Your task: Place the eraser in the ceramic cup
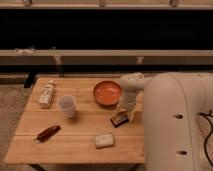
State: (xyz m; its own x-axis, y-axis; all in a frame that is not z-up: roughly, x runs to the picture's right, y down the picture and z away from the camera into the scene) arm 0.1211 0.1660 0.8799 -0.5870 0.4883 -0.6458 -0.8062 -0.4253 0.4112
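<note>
- Arm (pixel 172 115), white and bulky, filling the right side; bent down over the table's right part to bring the tool onto the target.
- Wooden table (pixel 75 150), low, with every item within one reach.
- Orange bowl (pixel 106 92), far centre, just left of the wrist; no part of the job, best skirted.
- White bottle (pixel 46 94), lying far left, well apart from the work.
- Ceramic cup (pixel 67 106), upright, mouth open to receive, left of the bowl (probably a carry leftward past the bowl's near side).
- Gripper (pixel 126 111), pointed down at the eraser's far side; touching or just above, impossible to say; part open.
- Reddish-brown stick (pixel 48 132), near left, off the likely path; pale beige block (pixel 104 140), near centre, just nearer than that path.
- Eraser (pixel 120 119), flat on the table toward its right edge, well apart from the cup; pickup apparently the step in hand.
</note>
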